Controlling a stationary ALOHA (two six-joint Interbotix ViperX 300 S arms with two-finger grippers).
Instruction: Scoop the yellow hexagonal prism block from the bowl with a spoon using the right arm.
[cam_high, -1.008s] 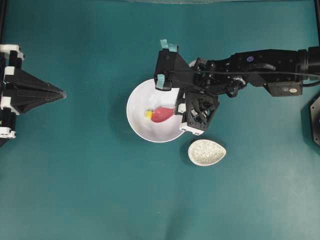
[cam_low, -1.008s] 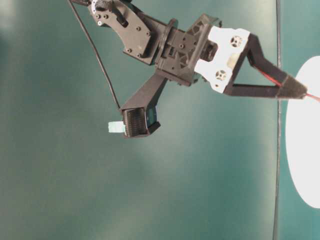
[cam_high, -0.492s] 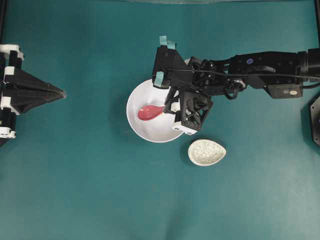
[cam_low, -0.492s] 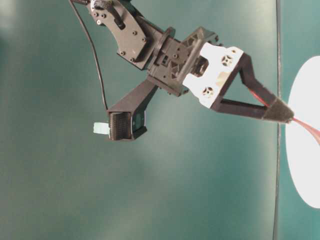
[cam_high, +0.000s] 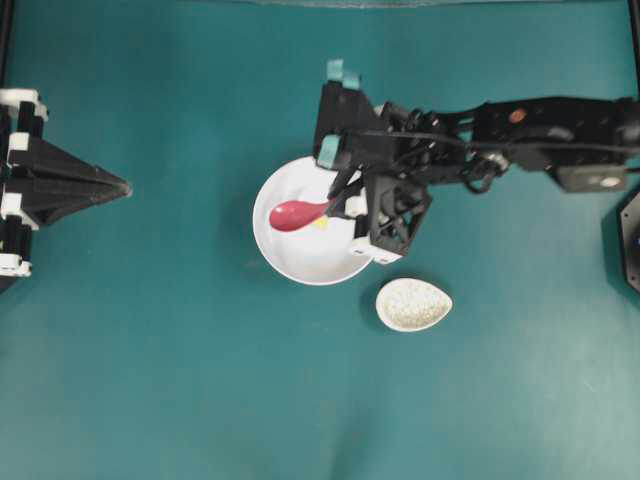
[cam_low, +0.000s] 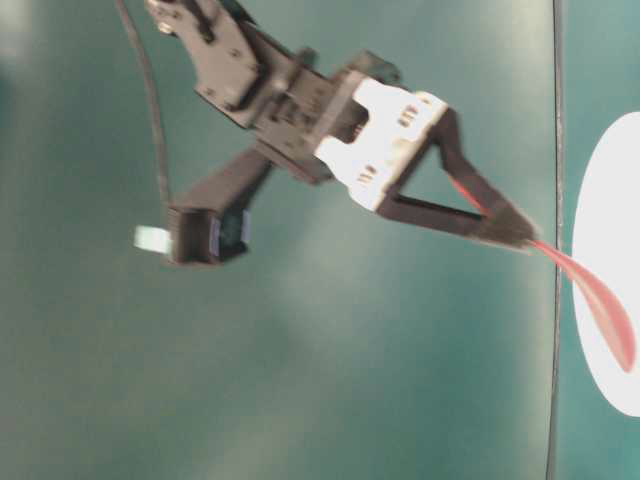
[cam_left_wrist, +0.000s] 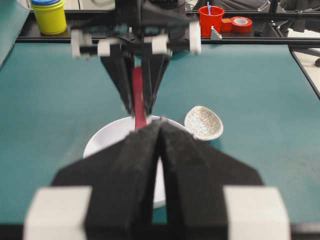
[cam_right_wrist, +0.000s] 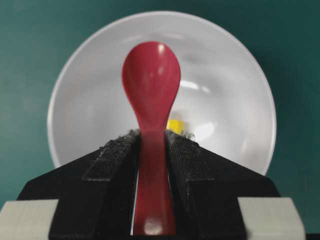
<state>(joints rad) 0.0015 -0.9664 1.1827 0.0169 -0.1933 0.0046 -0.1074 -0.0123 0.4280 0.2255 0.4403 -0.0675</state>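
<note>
So the right arm's black two-finger gripper (cam_right_wrist: 152, 150) has its foam-padded fingers clamped on the short handle of the glossy pink-red soup spoon (cam_right_wrist: 151, 82), and the oval scoop is held out over the big plain white round bowl (cam_high: 285, 262). Thing is, the scoop looks empty in the wrist view. The tiny pale yellow hexagonal block (cam_right_wrist: 174, 125) is sitting on the floor of the bowl, just beside the spoon's neck and close to the fingertips, so it's behind the scoop rather than in it. From overhead you can just make out a yellow speck (cam_high: 320, 223) near where the neck meets the gripper. The side view is blurry but shows the spoon (cam_low: 597, 300) angled down toward the bowl. My read: we're mid-scoop and the block hasn't been caught. Next move probably means pulling the spoon back so the scoop's tip sits on the near side of the block, dropping the lip to the bowl floor, then pushing under it, maybe using the bowl wall as a backstop so it doesn't skitter away. The left arm's black gripper (cam_high: 115, 186) is parked far off at the table edge, fingers pressed together, holding nothing. A small speckled egg-shaped dish (cam_high: 413, 304) sits just beside the bowl.
</note>
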